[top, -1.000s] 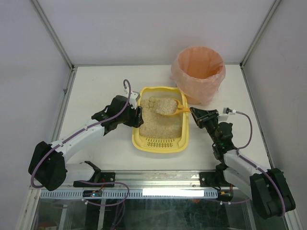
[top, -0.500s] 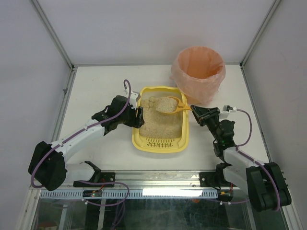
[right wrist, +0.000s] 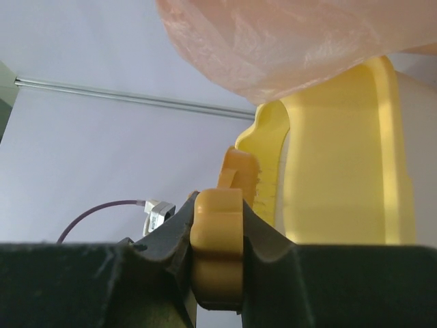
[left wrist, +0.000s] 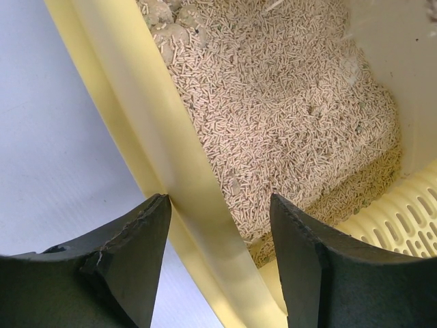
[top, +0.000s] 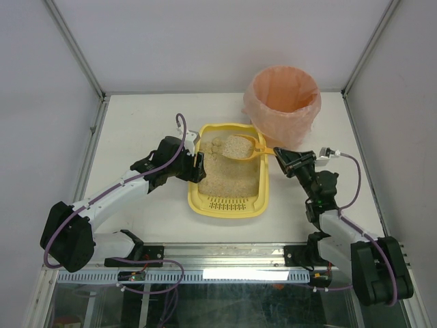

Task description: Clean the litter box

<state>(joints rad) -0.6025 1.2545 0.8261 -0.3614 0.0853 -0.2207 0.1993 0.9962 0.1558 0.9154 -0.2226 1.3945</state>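
Observation:
The pale-yellow litter box (top: 193, 197) lies mid-table, holding beige litter (top: 229, 174), with its slotted grate (top: 229, 203) at the near end. My left gripper (top: 196, 167) is open. Its jaws straddle the box's left rim (left wrist: 184, 178), one finger outside and one over the litter (left wrist: 287, 102). My right gripper (top: 278, 156) is shut on the handle (right wrist: 217, 232) of the orange scoop (top: 239, 145). It holds the scoop, loaded with litter, over the box's far end. A few clumps (top: 215, 143) sit in the far left corner.
A round bin lined with a pink-orange bag (top: 283, 102) stands just beyond the box's far right corner; the bag also fills the top of the right wrist view (right wrist: 293, 41). White walls and metal frame rails close the table at the back and both sides.
My right gripper has drawn the loaded scoop up and toward the far end of the box. The left arm and the box have not moved.

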